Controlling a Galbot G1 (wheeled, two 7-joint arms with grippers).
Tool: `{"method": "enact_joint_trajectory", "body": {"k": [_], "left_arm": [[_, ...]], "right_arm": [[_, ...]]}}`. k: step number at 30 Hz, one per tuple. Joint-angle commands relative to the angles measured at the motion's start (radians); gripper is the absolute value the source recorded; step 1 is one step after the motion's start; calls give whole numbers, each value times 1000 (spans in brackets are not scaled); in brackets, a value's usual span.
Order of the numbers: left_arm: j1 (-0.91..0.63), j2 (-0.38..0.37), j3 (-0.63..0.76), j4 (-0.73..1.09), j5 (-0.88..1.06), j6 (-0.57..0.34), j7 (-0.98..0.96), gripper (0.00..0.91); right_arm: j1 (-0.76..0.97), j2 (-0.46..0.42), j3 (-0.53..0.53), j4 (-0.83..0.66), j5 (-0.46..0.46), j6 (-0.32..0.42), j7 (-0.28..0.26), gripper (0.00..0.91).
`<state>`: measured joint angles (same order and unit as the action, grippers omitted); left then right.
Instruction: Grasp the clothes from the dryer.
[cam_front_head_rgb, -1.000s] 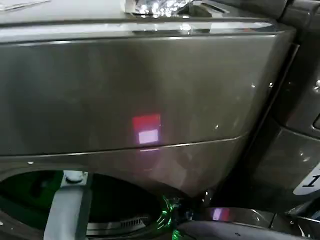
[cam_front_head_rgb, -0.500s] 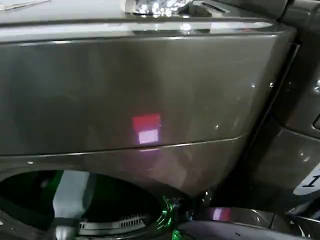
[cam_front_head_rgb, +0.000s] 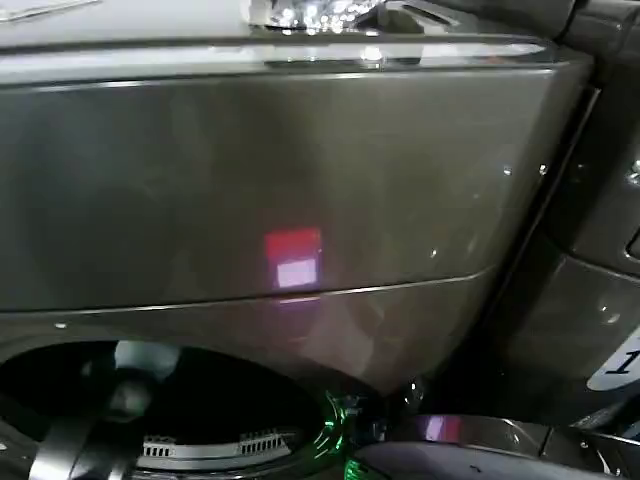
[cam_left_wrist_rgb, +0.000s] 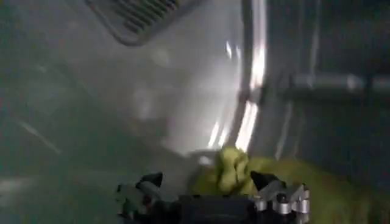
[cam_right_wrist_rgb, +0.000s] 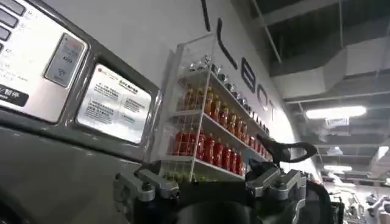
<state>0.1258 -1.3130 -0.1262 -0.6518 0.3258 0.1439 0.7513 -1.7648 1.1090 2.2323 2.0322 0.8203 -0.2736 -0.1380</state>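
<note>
The clothes (cam_left_wrist_rgb: 244, 173), a yellow-green bundle, lie on the drum floor inside the dryer (cam_front_head_rgb: 300, 200), between the spread fingers of the left hand (cam_left_wrist_rgb: 210, 181), which is released and not yet closed on the fabric. Against the head views a second and half a second earlier, the left arm has sunk deeper through the porthole; closing on the bundle appears next. The right hand (cam_right_wrist_rgb: 213, 182) is parked outside, released, facing a shelf of red bottles (cam_right_wrist_rgb: 210, 143).
</note>
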Motion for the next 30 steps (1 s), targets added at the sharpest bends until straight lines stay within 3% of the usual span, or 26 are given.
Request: {"method": "enact_joint_trajectory", "body": {"k": [1,5,14,24,26,27,28,30], "left_arm": [[-70,1,40,126,461,-49,117,907],[-77,14,84,128,534,-82,135,907],[-96,-44,123,186,482,-82,119,907],[-82,-54,151,227,469,-79,101,899],[-81,-56,150,228,463,-80,102,398],[-81,-56,149,226,458,-81,100,80],[-83,-56,149,223,451,-80,99,23],[-89,-55,147,221,441,-82,94,0]], "right_arm": [[-1,2,-1,3,-3,0,-1,907],[-3,5,-3,10,-3,0,-1,907],[-9,8,-2,18,-2,0,-1,907],[11,20,-33,25,-15,4,-3,907],[13,23,-37,24,-18,6,-4,907],[14,24,-38,24,-19,6,-4,907],[15,25,-40,24,-20,7,-5,907],[17,27,-44,25,-21,7,-5,907]]}}
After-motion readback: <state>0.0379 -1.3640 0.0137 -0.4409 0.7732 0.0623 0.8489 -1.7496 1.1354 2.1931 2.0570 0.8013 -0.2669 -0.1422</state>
